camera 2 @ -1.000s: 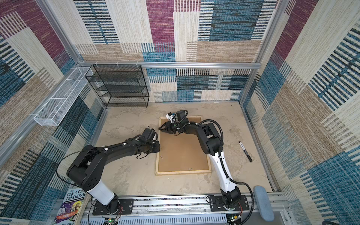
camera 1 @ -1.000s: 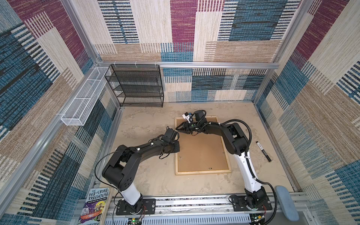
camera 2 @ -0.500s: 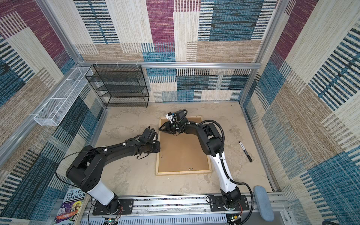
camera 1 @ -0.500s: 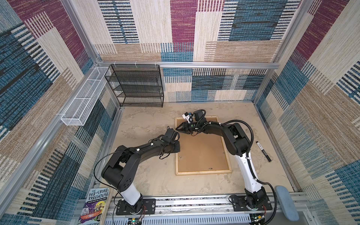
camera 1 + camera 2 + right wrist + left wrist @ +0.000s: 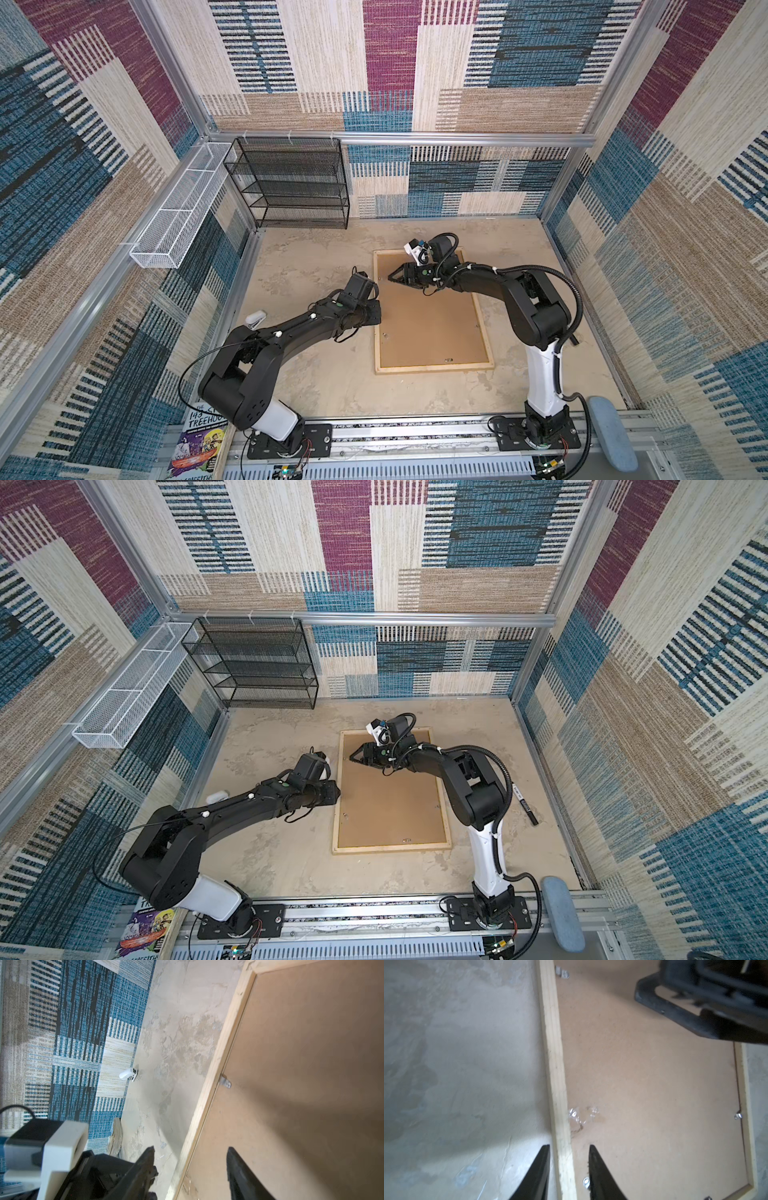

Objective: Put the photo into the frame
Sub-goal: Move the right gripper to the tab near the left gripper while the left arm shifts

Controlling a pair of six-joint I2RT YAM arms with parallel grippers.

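The left end effector (image 5: pixel 569 1146) and right end effector (image 5: pixel 191 1147) are seen open astride the pale-wood rectangular frame (image 5: pixel 432 367). Its rail could be snagged and dragged.

- The frame (image 5: pixel 434 368) (image 5: pixel 390 848), a large rectangle of thin pale wood strips, lies flat and back-up near the middle of the table (image 5: pixel 332 386), long sides running from near edge to far edge.
- A plain brown backing board (image 5: pixel 428 324) fills its opening, with small metal tabs (image 5: pixel 225 1082) on the inner edge.

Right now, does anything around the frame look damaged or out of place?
Yes. In the left wrist view, a crumpled clear scrap, maybe tape, sits on the backing board beside the frame rail, with a dark scratch next to it.
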